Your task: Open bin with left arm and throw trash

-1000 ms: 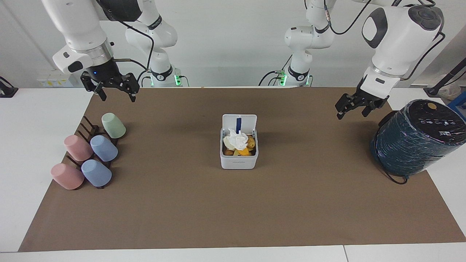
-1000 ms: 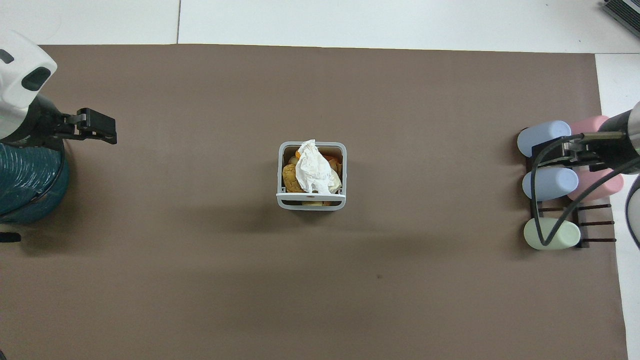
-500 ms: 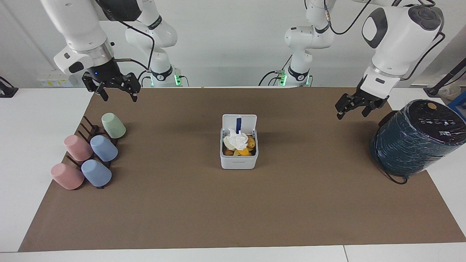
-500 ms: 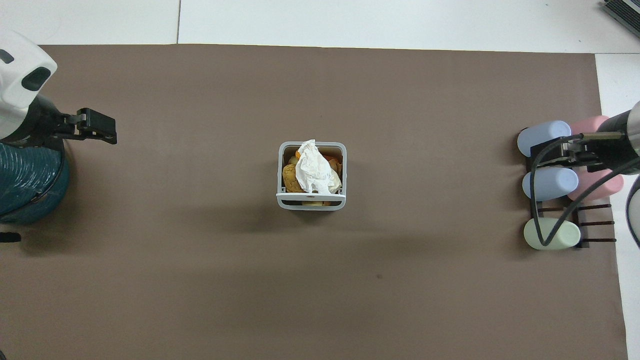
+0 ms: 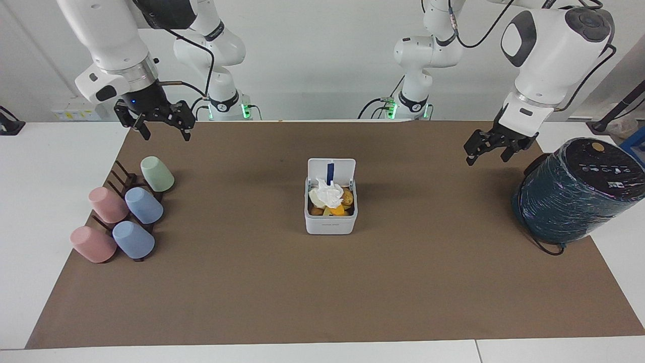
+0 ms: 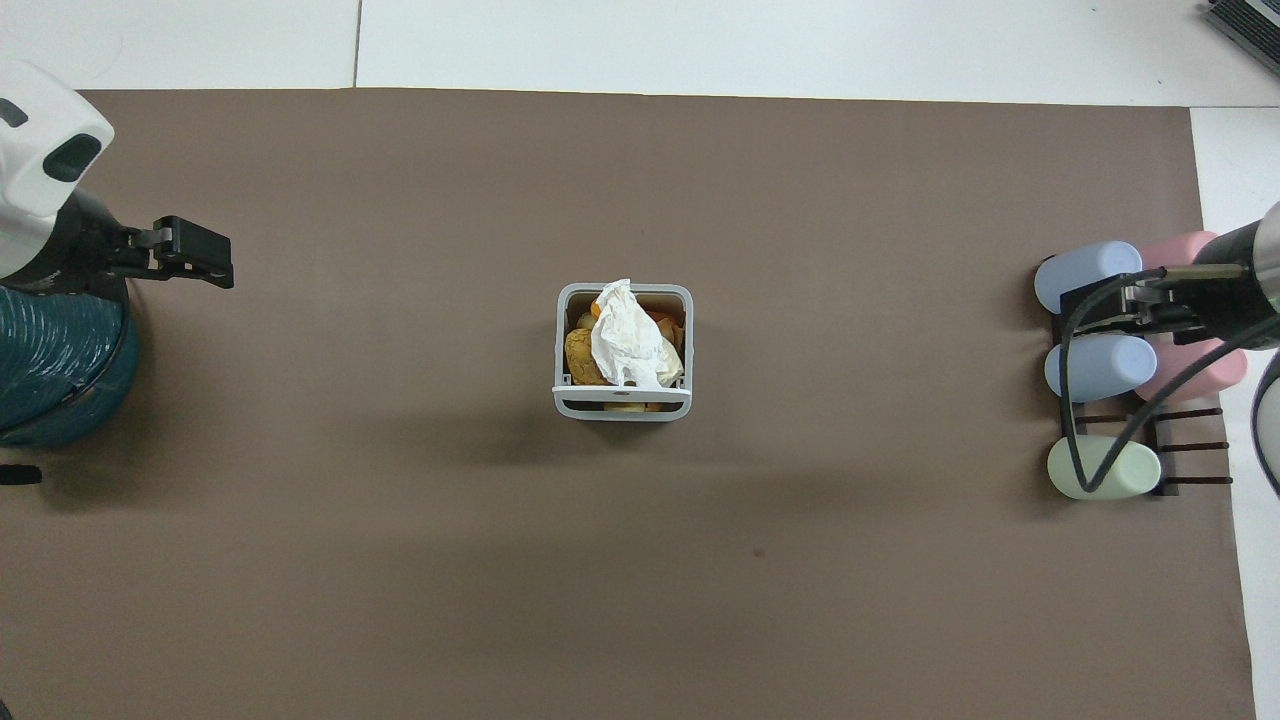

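The white square bin [image 5: 330, 224] [image 6: 560, 345] stands mid-mat with its hinged lid [image 5: 331, 168] upright and open. Inside lies the trash: a crumpled white tissue [image 5: 326, 195] [image 6: 625, 338] on top, a tan lump [image 6: 579, 355] and an orange piece [image 5: 338, 210] under it. My left gripper [image 5: 487, 158] [image 6: 222, 262] hangs open and empty in the air by the teal cylinder, well apart from the bin. At the right arm's end of the table my right gripper [image 5: 166, 136] [image 6: 1072, 312] is raised over the cup rack, open and empty.
A big dark teal wrapped cylinder [image 5: 574, 194] [image 6: 50, 365] with a cable sits at the left arm's end of the table. Several pastel cups [image 5: 143, 205] [image 6: 1098, 365] lie on a dark rack at the right arm's end. A brown mat [image 5: 322, 292] covers the table.
My right gripper has hardly moved. The left gripper, the bin and the trash have stayed where they were.
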{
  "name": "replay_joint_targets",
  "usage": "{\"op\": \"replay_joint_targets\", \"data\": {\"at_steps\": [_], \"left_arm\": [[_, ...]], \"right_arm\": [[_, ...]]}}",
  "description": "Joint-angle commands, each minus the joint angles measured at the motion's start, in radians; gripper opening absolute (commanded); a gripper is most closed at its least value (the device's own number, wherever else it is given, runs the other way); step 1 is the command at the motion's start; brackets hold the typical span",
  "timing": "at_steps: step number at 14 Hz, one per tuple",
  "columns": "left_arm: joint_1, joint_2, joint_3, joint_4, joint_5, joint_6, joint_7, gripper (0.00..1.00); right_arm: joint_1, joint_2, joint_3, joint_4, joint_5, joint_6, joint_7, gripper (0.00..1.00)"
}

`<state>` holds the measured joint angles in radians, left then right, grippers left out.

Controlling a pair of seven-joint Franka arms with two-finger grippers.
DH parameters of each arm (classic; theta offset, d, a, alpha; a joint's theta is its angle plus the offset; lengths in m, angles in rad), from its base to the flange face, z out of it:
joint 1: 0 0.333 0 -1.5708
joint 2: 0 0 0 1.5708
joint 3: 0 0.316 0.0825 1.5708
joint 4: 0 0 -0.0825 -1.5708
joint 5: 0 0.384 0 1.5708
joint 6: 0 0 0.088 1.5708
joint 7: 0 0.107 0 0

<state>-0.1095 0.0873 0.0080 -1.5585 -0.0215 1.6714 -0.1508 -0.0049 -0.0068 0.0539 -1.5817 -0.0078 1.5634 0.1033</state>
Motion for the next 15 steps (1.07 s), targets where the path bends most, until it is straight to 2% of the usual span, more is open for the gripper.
{"op": "replay_joint_targets", "data": {"at_steps": [1, 15], "left_arm": [[0.008, -0.035, -0.005, -0.041, 0.020, 0.007, 0.008, 1.00], [0.008, -0.032, -0.005, -0.034, 0.021, 0.019, 0.037, 1.00]], "right_arm": [[-0.006, -0.025, -0.002, -0.027, 0.022, 0.000, -0.031, 1.00], [-0.006, -0.025, -0.002, -0.027, 0.022, 0.000, -0.031, 1.00]]}}
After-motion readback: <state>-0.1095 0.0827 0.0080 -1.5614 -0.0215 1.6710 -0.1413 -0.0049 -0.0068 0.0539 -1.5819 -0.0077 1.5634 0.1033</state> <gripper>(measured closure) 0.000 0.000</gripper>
